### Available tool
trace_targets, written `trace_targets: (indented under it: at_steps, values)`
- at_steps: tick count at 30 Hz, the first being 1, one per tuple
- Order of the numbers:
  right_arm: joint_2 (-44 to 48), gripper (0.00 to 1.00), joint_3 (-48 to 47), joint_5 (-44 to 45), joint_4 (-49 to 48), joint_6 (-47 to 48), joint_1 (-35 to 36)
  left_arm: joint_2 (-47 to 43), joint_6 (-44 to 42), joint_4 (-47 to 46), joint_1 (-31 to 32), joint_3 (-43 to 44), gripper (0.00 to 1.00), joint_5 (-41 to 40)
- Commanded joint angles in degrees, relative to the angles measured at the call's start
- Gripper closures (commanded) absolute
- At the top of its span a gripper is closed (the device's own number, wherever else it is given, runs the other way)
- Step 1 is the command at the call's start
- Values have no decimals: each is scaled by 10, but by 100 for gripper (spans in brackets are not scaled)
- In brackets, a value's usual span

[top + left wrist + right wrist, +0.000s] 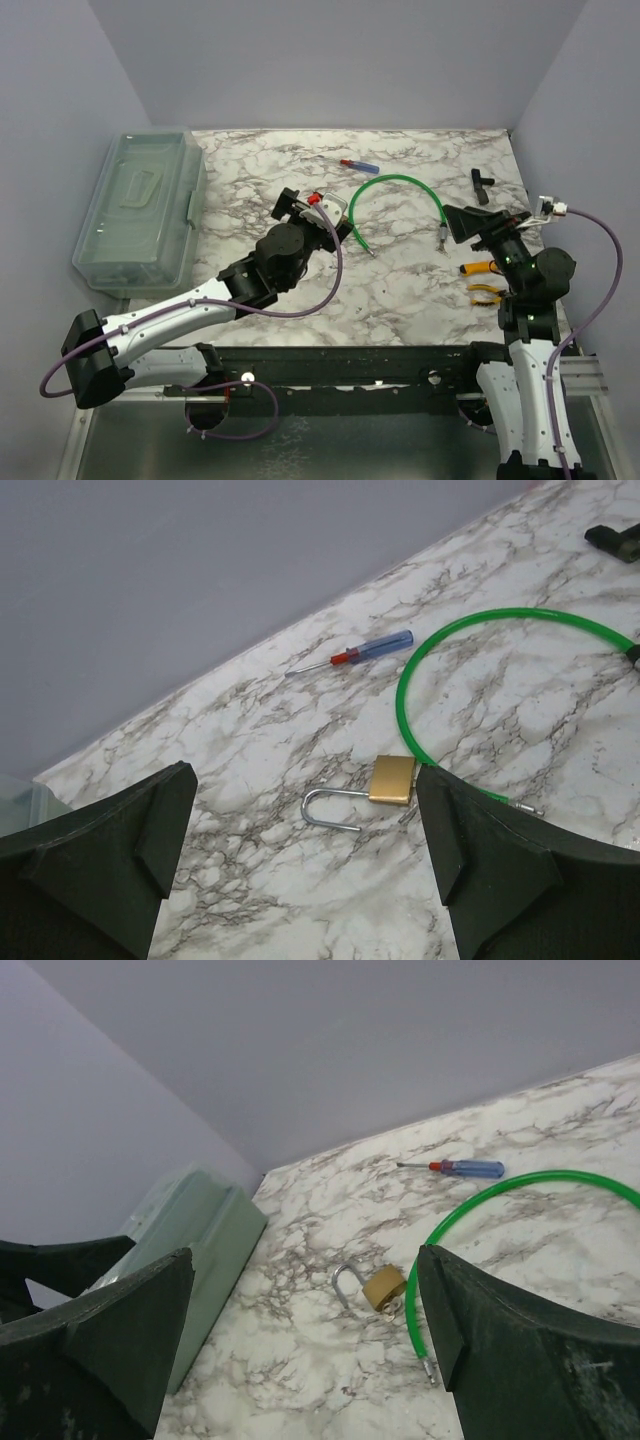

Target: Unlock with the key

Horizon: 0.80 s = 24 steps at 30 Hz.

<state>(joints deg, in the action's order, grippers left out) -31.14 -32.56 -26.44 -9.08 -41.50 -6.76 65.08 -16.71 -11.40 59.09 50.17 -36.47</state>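
A small brass padlock (392, 780) lies on the marble table, its silver shackle (328, 808) swung open with one end free. In the right wrist view the padlock (383, 1287) has the tiny silvery key (390, 1307) at its base, apparently in the keyhole. My left gripper (305, 830) hovers over the padlock, open and empty; it also shows in the top view (310, 210). My right gripper (305, 1300) is open and empty, further right (467, 222), facing the padlock. In the top view the left gripper hides the padlock.
A green cable (400, 183) curves right of the padlock, its metal tip (431, 1371) near it. A blue and red screwdriver (360, 163) lies behind. A clear lidded box (140, 210) stands far left. A black part (483, 183) and yellow-handled pliers (480, 280) lie right.
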Motion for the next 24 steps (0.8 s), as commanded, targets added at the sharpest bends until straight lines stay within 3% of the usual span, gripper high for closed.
trace_targets:
  at_steps: [1,13,24]
  values:
    - [34,0,59,-47,-6,-26,-3,-26,12,-36,-6,-12,1,-14]
    - [94,0,144,-19,29,-48,-3,-34,10,-41,-8,-17,1,-11]
    - [86,0,162,-62,-39,-56,-2,-34,9,-43,-8,-19,1,-9]
